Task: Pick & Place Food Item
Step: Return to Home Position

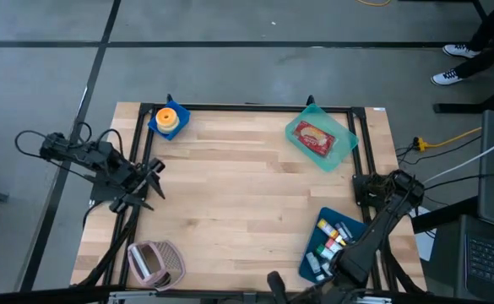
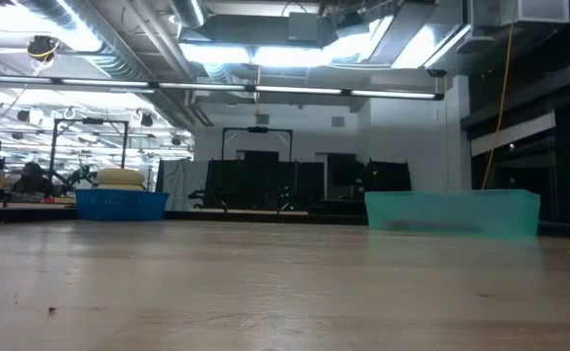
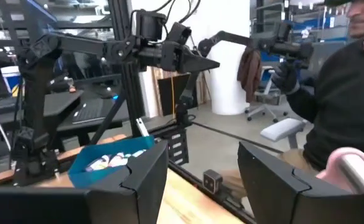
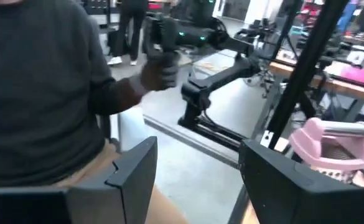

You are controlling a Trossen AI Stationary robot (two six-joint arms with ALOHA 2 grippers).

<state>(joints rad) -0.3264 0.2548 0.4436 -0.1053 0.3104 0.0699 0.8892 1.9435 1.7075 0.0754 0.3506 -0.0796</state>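
Lying in the blue bin (image 3: 89, 179) beneath the right arm (image 1: 373, 224), food colouring bottles (image 1: 332, 240) rest. Right tool (image 4: 197, 165) and left tool (image 3: 200, 155) gape empty. A low arm swing could tip the bin.

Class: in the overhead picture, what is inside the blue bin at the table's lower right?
Several small food colouring bottles lie in the blue bin. The right arm crosses its right edge, hiding whatever lies beneath.
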